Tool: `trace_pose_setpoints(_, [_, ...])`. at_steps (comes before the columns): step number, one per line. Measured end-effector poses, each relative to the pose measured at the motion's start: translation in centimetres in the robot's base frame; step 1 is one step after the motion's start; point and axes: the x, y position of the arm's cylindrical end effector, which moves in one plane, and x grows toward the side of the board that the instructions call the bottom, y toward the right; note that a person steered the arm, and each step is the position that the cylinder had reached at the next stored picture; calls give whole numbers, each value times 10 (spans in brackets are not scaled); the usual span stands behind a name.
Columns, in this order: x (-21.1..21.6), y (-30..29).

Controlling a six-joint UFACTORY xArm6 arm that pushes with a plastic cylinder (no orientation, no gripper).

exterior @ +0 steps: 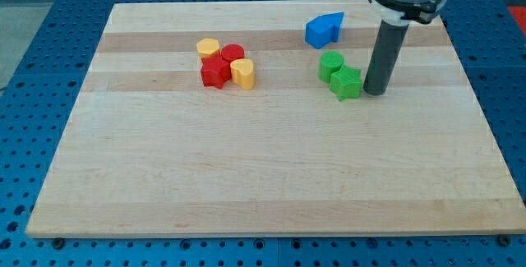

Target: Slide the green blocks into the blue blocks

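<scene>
My tip [376, 93] rested on the tabletop [246, 177] just to the view's right of the green star-shaped block [347, 83], close enough that contact could not be judged. The green cylinder [331, 64] sat touching that star at its upper left. The blue blocks [324, 29], seemingly two pressed together, lay just above the green pair. Well to the view's left clustered the yellow blocks [242, 72] and red blocks [216, 72]. There was no hand, only the rod.

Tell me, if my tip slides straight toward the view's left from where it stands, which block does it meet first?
Most likely the green star-shaped block, right beside my tip on its left. The green round block sits just behind it, toward the view's top.
</scene>
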Motion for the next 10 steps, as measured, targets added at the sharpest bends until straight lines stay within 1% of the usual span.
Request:
trace_pose_setpoints(1, [2,6])
trace_pose_setpoints(2, [24,12])
trace_pose_setpoints(3, [39,-57])
trace_pose_setpoints(4, [10,-46])
trace_pose_setpoints(6, [-63,-47])
trace_pose_setpoints(7, [-69,-50])
trace_pose_setpoints(8, [-54,-97])
trace_pose_setpoints(9, [-53,-136])
trace_pose_setpoints(10, [-74,-124])
